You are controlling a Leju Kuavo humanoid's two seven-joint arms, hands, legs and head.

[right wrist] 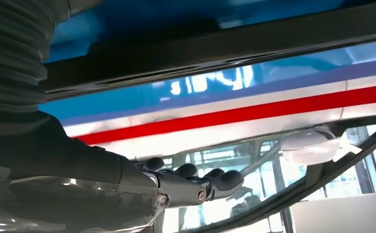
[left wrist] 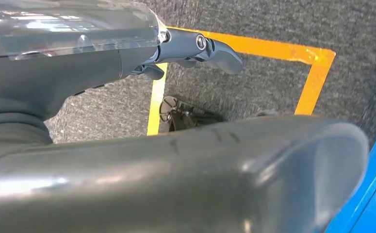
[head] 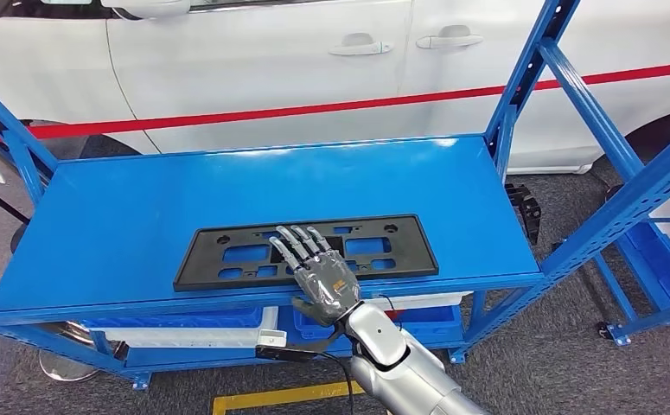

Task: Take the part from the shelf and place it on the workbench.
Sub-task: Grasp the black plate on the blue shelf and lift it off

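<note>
Blue uprights are fencing the frame's right side; bare shelf top is lying open at center left.

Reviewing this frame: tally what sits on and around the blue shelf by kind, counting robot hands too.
Black license plate bracket on the top shelf: 1
White car behind: 1
Car door handles: 2
Robot hands: 2, right hand over the bracket, left hand above the floor
Total: 6
</note>
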